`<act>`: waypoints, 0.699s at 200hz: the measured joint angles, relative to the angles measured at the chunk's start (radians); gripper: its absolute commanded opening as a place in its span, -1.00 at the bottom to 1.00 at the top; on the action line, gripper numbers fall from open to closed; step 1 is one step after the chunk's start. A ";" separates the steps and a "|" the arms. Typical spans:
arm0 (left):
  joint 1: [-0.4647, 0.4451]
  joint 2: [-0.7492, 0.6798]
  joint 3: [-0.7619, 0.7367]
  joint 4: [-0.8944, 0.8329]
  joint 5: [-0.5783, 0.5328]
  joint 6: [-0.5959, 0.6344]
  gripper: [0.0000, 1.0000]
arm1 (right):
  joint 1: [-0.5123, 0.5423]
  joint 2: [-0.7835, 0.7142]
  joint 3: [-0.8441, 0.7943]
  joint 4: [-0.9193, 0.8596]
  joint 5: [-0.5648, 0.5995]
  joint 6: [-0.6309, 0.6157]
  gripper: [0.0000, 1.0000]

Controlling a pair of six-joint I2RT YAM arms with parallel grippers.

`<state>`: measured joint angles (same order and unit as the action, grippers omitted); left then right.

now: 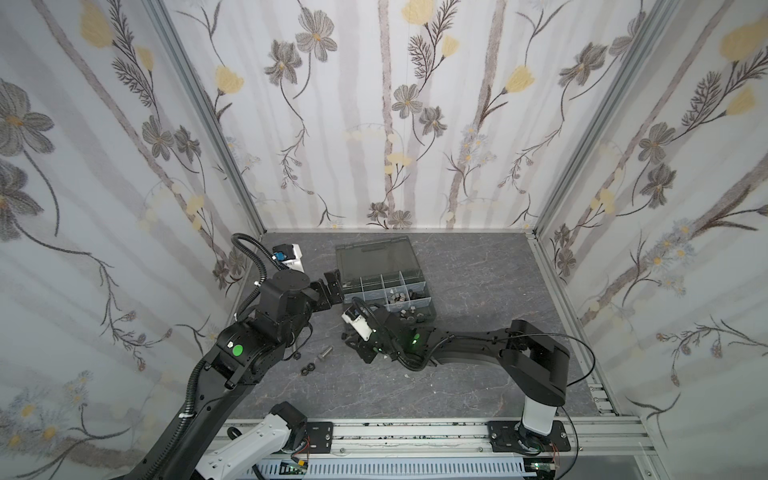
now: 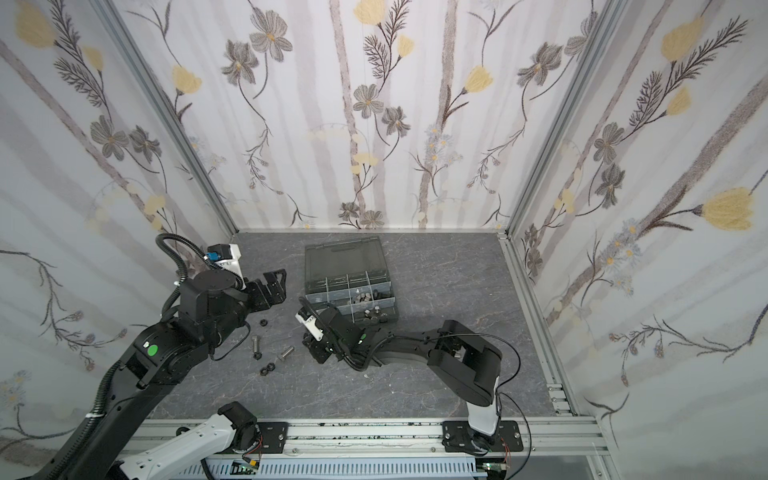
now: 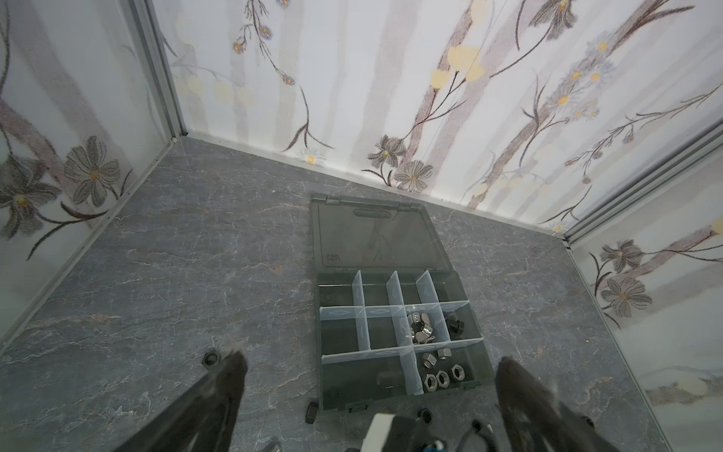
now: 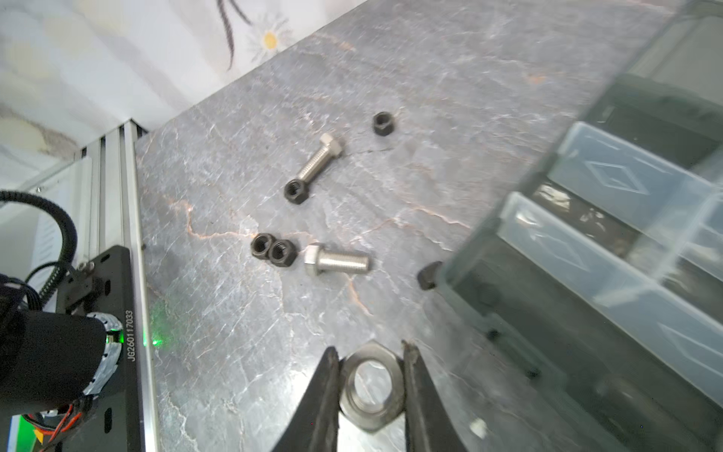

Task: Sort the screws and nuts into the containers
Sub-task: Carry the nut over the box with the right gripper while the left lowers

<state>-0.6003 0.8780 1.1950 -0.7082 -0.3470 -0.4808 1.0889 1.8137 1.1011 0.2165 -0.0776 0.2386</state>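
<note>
Silver nut [image 4: 371, 385] is pinched across its flats by the right jaws, mid-frame in both top views below the box [image 1: 376, 257], likely bound for a cell [image 3: 469, 358]. Left jaws hang spread wide, left of it.

From above, the right claw [image 4: 370, 350] has its tips tucked under its own wrist, so the silver nut [image 4: 371, 385] they pinch cannot be seen there. The left arm [image 1: 266, 328] hides a long screw [image 2: 254, 345] and a black nut [image 2: 262, 322] in a top view. Close up, the box [image 4: 520, 325] is blurred and cut off; a dark piece [image 4: 428, 275] at its corner is half hidden.
</note>
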 measured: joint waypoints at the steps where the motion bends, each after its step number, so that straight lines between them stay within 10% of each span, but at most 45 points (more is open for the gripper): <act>1: 0.000 0.001 -0.002 0.001 0.001 0.000 1.00 | -0.003 -0.003 -0.002 0.000 0.000 0.001 -0.65; 82: 0.002 0.018 -0.293 0.110 0.070 -0.059 1.00 | -0.340 -0.098 -0.130 -0.049 -0.076 0.083 -0.64; 140: 0.002 0.015 -0.387 0.123 0.083 -0.108 1.00 | -0.394 -0.013 -0.121 -0.058 -0.127 0.111 -0.59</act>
<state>-0.5980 0.8928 0.8082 -0.5854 -0.2642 -0.5892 0.6945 1.8011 0.9802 0.1589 -0.2043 0.3500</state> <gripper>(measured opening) 0.998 0.229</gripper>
